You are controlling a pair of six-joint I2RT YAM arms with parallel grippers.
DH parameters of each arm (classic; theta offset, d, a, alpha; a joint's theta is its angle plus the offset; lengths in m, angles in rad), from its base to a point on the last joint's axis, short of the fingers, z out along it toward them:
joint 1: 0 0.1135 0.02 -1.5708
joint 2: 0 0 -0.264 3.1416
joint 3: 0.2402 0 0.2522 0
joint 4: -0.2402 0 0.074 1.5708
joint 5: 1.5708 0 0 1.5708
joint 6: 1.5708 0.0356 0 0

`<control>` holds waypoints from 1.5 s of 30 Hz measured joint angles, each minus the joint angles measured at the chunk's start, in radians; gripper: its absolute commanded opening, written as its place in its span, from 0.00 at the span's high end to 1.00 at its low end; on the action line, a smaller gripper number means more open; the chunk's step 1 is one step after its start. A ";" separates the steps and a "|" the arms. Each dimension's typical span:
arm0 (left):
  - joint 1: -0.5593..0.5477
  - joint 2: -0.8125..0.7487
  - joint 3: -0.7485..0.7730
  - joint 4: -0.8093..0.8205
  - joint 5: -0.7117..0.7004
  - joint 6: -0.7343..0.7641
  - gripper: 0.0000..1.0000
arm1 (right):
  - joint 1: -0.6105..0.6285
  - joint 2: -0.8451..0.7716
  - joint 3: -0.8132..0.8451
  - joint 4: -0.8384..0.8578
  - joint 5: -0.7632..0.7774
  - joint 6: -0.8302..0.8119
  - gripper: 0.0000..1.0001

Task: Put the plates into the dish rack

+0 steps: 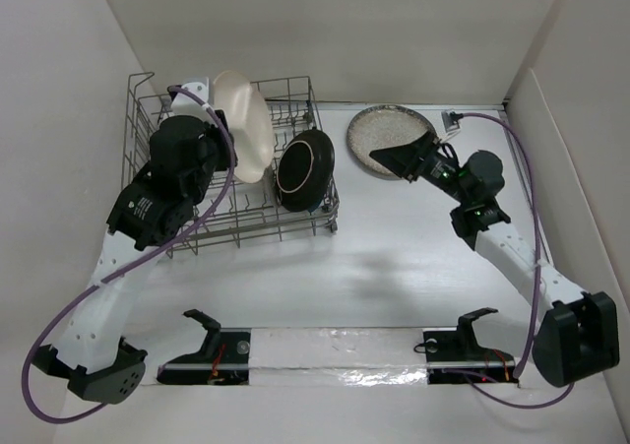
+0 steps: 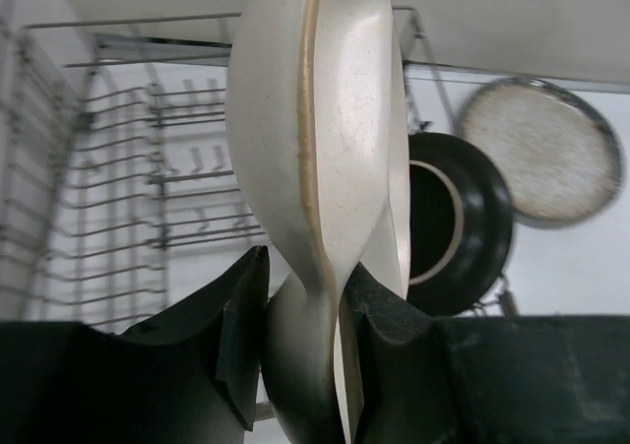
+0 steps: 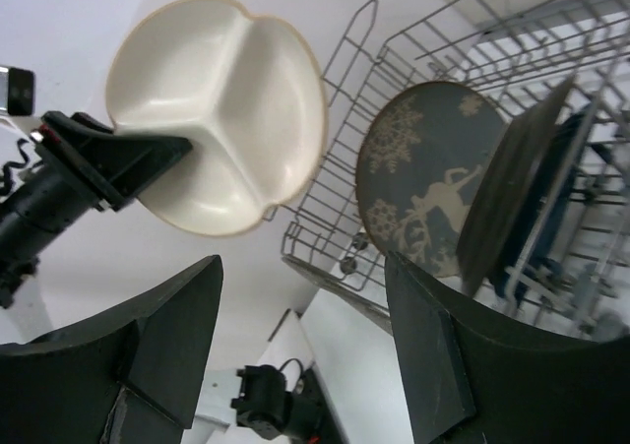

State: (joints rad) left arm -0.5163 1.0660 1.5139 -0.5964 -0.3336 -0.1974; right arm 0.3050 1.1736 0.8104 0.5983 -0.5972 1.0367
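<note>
My left gripper (image 1: 224, 134) is shut on the lower rim of the cream three-section divided plate (image 1: 246, 124) and holds it on edge above the dish rack (image 1: 148, 99). The left wrist view shows the fingers (image 2: 241, 346) clamping the plate (image 2: 325, 119). Dark plates (image 1: 305, 173) stand in the rack's right end. The right wrist view shows the grey snowflake-pattern plate (image 3: 428, 183), a dark brown one (image 3: 512, 188) and a blue one (image 3: 581, 168) behind it. The speckled beige plate (image 1: 389, 134) lies flat on the table. My right gripper (image 1: 391, 158) is open and empty high above the table.
The rack's raised wire handle (image 1: 141, 78) is at its far left corner. White walls close in the left, back and right. A small grey camera (image 1: 453, 119) sits on the right arm's wrist. The rack's left rows of tines (image 2: 148, 168) hold nothing.
</note>
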 measured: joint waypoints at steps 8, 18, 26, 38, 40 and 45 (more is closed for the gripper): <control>0.002 0.041 0.095 -0.140 -0.312 0.065 1.00 | -0.044 -0.129 -0.077 -0.153 0.040 -0.150 0.28; 0.006 0.224 -0.003 -0.103 -0.341 0.078 1.00 | -0.051 -0.181 -0.120 -0.200 0.077 -0.212 0.28; 0.005 0.313 -0.064 -0.042 -0.259 0.078 1.00 | -0.051 -0.181 -0.138 -0.231 0.090 -0.230 0.29; 0.006 0.348 -0.165 0.045 -0.273 0.085 1.00 | -0.051 -0.176 -0.138 -0.231 0.100 -0.233 0.29; 0.003 0.352 -0.166 0.047 -0.273 0.087 1.00 | -0.051 -0.170 -0.138 -0.230 0.100 -0.233 0.29; -0.028 0.354 -0.215 0.088 -0.303 0.084 1.00 | -0.051 -0.159 -0.139 -0.230 0.101 -0.233 0.29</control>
State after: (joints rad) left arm -0.5446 1.4197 1.2987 -0.5087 -0.6369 -0.1131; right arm 0.2543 1.0145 0.6712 0.3679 -0.4961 0.8040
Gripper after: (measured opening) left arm 0.269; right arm 0.708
